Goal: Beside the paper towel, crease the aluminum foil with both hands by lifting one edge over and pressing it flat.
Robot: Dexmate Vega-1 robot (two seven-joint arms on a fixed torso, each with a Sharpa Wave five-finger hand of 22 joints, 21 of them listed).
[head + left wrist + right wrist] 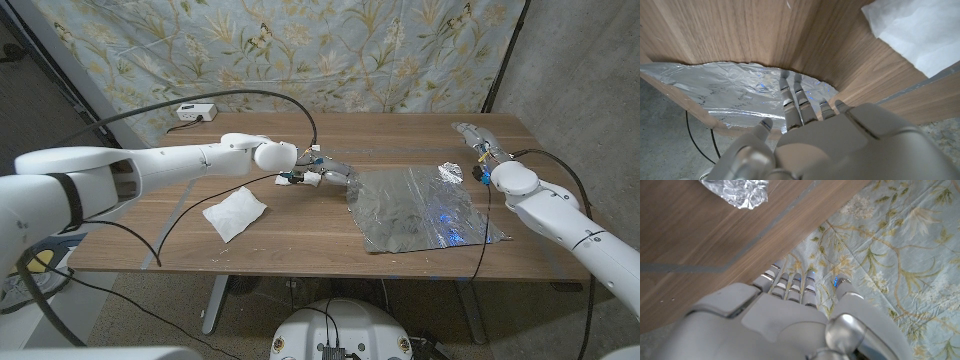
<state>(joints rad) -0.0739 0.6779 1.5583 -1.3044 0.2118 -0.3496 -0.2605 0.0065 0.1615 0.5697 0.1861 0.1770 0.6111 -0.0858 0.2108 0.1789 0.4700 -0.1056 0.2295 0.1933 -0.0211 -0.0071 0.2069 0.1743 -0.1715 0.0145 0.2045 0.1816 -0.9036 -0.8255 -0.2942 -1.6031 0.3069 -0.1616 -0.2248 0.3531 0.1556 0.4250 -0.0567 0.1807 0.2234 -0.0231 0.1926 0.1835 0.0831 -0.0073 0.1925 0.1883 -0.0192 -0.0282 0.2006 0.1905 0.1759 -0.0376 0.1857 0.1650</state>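
Observation:
A crinkled sheet of aluminum foil (420, 205) lies right of the table's middle, with its far right corner crumpled up (450, 172). The white paper towel (235, 213) lies to its left. My left hand (325, 172) reaches to the foil's far left corner, fingers stretched out; in the left wrist view the fingertips (792, 95) lie over the foil's (725, 92) edge and hold nothing. The paper towel (920, 30) shows beside it. My right hand (478, 145) hovers past the crumpled corner (737, 190), fingers (790, 285) straight and apart, near the table's far edge.
A small white box (195, 112) sits at the table's back left. Black cables (250, 95) arc over the left half of the table. A floral cloth (300, 50) hangs behind. Bare wood (300, 245) lies between the towel and the foil.

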